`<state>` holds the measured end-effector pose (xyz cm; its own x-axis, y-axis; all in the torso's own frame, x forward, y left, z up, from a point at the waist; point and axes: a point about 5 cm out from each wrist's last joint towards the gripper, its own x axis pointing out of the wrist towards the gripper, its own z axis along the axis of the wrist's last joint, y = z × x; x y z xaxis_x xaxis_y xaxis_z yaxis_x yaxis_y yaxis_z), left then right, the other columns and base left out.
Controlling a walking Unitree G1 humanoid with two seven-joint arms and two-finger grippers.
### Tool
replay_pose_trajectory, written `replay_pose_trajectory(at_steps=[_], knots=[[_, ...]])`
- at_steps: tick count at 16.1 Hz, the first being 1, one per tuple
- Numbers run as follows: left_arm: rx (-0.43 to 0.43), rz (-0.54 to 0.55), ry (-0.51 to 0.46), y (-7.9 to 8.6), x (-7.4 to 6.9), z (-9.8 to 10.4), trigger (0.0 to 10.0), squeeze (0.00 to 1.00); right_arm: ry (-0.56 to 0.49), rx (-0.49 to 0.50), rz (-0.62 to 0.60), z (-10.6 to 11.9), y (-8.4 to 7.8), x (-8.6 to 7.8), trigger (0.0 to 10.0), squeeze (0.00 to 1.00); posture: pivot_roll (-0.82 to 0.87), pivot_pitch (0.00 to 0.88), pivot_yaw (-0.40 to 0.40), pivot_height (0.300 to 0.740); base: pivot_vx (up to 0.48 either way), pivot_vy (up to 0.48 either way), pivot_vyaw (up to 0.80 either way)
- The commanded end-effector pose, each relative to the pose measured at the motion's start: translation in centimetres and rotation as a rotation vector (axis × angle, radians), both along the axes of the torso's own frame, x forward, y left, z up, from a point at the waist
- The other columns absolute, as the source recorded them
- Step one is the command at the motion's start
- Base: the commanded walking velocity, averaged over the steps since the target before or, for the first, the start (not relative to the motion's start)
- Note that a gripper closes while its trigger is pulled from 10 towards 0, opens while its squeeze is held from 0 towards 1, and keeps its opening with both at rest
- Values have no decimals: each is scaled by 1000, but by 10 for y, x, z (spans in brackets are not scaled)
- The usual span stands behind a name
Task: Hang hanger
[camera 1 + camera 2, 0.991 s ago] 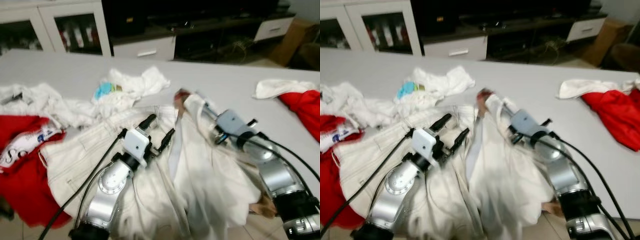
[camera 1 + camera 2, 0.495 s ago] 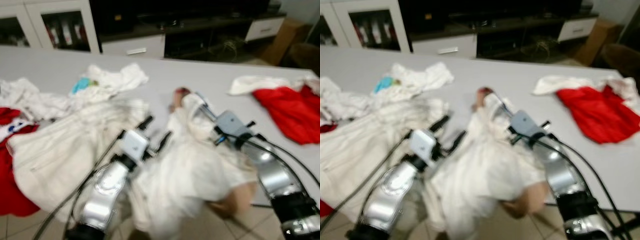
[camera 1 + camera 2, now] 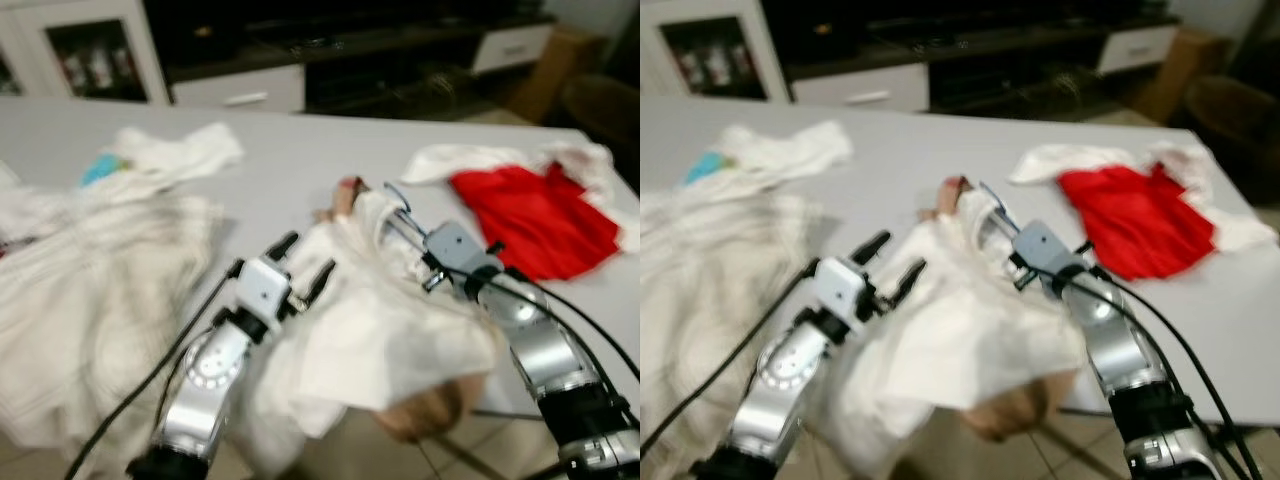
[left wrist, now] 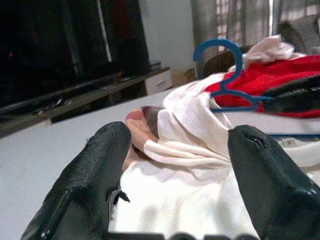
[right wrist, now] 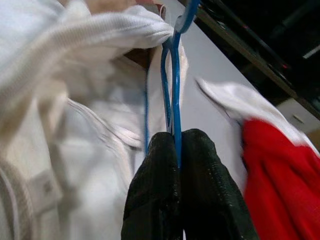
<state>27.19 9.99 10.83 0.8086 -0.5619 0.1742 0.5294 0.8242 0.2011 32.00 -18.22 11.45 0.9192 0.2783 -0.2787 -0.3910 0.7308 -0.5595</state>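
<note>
Pinching a thin blue plastic hanger (image 5: 171,90), the right gripper (image 5: 177,150) fingers clamp its wire-like shoulder. Soft white ribbed garment (image 3: 385,330) drapes it. Left gripper (image 4: 175,165) fingers gape apart at the garment's edge.

Both silver arms reached forward; the left gripper (image 3: 302,262) stood spread, the right gripper (image 5: 177,150) pinched closed.

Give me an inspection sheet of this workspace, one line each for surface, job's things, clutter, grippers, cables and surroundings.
Surface: grey table, strewn with clothes.
Job's things: blue hanger inside a white garment, hook sticking out.
Clutter: red garment to the right; white clothes pile to the left; crumpled white cloth further back.
Grippers: right gripper shut on the hanger; left gripper open, beside the garment.
Cables: black cables along both arms.
Surroundings: dark TV unit, white cabinet behind the table.
</note>
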Motion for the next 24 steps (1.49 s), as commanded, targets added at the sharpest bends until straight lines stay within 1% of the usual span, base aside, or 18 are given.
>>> replay_pose_trajectory(at_steps=[1,3,4,5,6,7,8,9,11,13,14,16,18,21,22,24], knots=[[-4,-15,4,-6,-2,-1,10000,0,-9,4,-8,4,-4,0,10000,0,-54,0,-3,740,0,0,0],[-4,-15,5,-6,-3,-1,10000,0,-9,6,-3,4,-3,0,10000,0,-52,0,-4,740,0,0,0],[-3,-14,7,-6,-3,-1,10000,0,-11,14,16,5,-1,0,10000,0,-51,0,-4,740,0,0,0],[-3,-13,8,-5,-3,-1,10000,0,-10,34,64,6,3,-2,10000,0,-51,0,-4,740,0,0,0],[-1,-11,8,-5,-3,-1,10000,0,-7,42,148,7,10,-7,10000,0,-51,0,-4,740,0,0,0],[0,-11,8,-5,-3,-1,10000,0,-6,40,190,8,13,-9,10000,0,-51,0,-4,740,0,0,0],[2,-9,9,-4,-2,-2,10000,0,9,21,303,7,19,-18,10000,0,-50,0,-5,740,0,0,0],[3,-9,9,-4,-2,-2,10000,0,16,6,389,7,23,-25,10000,0,-50,0,-6,740,0,0,0],[3,-9,9,-4,-2,-2,10000,0,-12,-31,410,8,20,-26,10000,0,-51,0,-8,740,0,0,0],[2,-9,9,-5,-2,-2,10000,0,-63,-90,421,12,16,-25,10000,0,-51,0,-8,740,0,0,0],[1,-10,10,-6,-2,-2,10000,0,-86,-140,462,14,14,-27,10000,0,-52,0,-8,740,0,0,0],[2,-11,11,-6,-2,-2,10000,0,-84,-176,480,13,11,-27,10000,0,-52,0,-10,740,0,0,0],[3,-10,11,-6,-1,-2,10000,0,-88,-183,473,13,9,-25,10000,0,-49,0,-12,740,0,0,0],[3,-7,6,-6,-1,-2,10000,0,-112,-134,521,16,18,-27,10000,0,-45,0,-14,740,0,0,0],[2,-6,4,-6,-1,-2,10000,0,-115,-133,526,16,19,-27,10000,0,-45,0,-14,740,0,0,0],[-3,-9,-19,-5,0,1,10000,0,-145,-169,515,17,18,-25,10000,0,-44,0,-15,740,0,0,0]])
